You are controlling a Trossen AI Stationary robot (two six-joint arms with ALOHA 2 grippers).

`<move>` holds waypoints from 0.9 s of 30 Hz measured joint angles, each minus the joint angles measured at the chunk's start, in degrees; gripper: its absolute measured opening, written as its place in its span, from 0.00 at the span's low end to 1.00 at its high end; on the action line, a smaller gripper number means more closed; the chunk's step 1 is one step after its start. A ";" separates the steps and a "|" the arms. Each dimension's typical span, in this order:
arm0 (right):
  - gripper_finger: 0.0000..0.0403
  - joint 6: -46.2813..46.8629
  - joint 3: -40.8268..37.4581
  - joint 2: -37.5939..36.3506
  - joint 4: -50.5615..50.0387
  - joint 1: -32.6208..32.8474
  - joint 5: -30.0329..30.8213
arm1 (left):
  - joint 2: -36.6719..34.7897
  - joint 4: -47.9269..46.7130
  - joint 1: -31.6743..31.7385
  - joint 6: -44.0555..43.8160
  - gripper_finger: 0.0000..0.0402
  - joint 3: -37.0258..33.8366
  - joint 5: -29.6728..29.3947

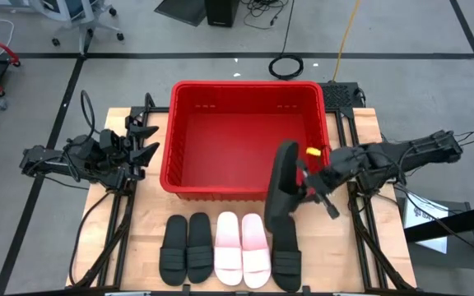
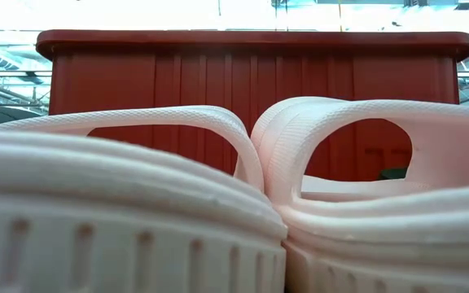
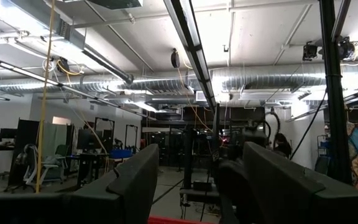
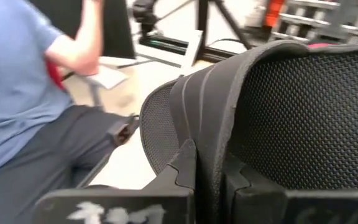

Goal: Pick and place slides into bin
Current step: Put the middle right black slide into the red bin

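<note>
The red bin [image 1: 245,136] stands at the table's far middle; in the low view its wall [image 2: 251,73] rises behind the pale slides. My right gripper [image 1: 309,177] is shut on a black slide [image 1: 282,182], which it holds up over the bin's near right rim. On the table near the front edge lie two black slides [image 1: 186,247], two white-pink slides [image 1: 241,247] and one more black slide [image 1: 286,253], all sole down. My left gripper [image 1: 142,148] waits open at the bin's left side, with nothing between its fingers [image 3: 135,180]. My right gripper pinches the ribbed strap's edge [image 4: 205,149] of the black slide between its two fingers. The fingers come from the table's right, nearly level and slanting a little down. The slide is lifted clear of the table, standing on its side, with its textured footbed [image 4: 309,118] facing the wrist camera.
The bin's thick rim [image 1: 245,85] encloses an interior that holds no slides. The five slides on the table fill the middle of the near edge. A person in a blue shirt [image 4: 17,93] shows beyond the table in the right wrist view. Bare wood lies left [image 1: 130,222] and right [image 1: 344,247].
</note>
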 joint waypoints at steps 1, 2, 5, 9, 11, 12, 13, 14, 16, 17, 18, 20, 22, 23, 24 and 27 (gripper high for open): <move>0.02 0.10 1.04 0.00 -1.11 -0.87 0.50 | 0.00 0.00 -0.02 0.00 0.60 0.00 0.00; 0.02 0.08 2.12 0.00 -2.32 -1.73 1.05 | 0.00 0.00 -0.02 0.01 0.60 0.00 0.00; 0.02 -0.07 5.06 0.02 -6.76 -5.19 1.16 | 0.00 0.00 -0.02 0.07 0.60 0.00 0.00; 0.02 -1.37 8.40 0.05 -14.69 -11.08 1.27 | 0.00 0.00 -0.02 0.07 0.60 0.00 0.00; 0.02 -2.05 9.60 0.19 -18.77 -14.48 1.18 | 0.00 0.02 -0.02 0.07 0.60 0.00 0.00; 0.02 -2.52 10.00 0.28 -20.68 -16.13 1.04 | 0.00 0.00 0.00 0.08 0.60 0.00 0.00; 0.02 -2.99 10.31 0.45 -22.42 -17.77 1.02 | 0.00 0.00 -0.02 0.09 0.60 0.00 0.00; 0.02 -3.44 10.47 0.65 -23.79 -19.41 0.97 | -0.01 0.02 -0.02 0.09 0.60 0.00 0.00; 0.02 -4.23 10.52 0.95 -25.46 -22.75 0.62 | 0.00 0.02 0.00 0.21 0.60 0.00 0.00; 0.02 -4.64 10.52 1.23 -26.40 -24.57 -0.54 | 0.00 0.02 -0.02 0.31 0.60 0.00 0.00; 0.02 -5.08 10.52 1.66 -27.30 -26.32 -2.52 | -0.02 0.02 -0.02 0.31 0.60 0.00 0.00; 0.02 -5.94 10.52 2.46 -27.94 -29.69 -5.34 | 0.00 0.02 0.00 0.35 0.60 0.00 0.00; 0.02 -6.93 10.52 3.36 -28.70 -32.60 -5.46 | -0.02 0.04 -0.01 0.35 0.60 0.00 0.00; 0.02 -8.00 10.56 3.91 -29.55 -34.02 -5.77 | 0.00 0.04 -0.01 0.37 0.60 0.00 0.00; 0.01 -9.42 10.57 4.61 -30.65 -35.60 -6.67 | 0.00 0.03 -0.02 0.37 0.60 0.00 0.00; 0.01 -13.00 10.57 7.22 -34.41 -40.09 -9.90 | -0.02 0.04 -0.01 0.37 0.60 0.00 0.00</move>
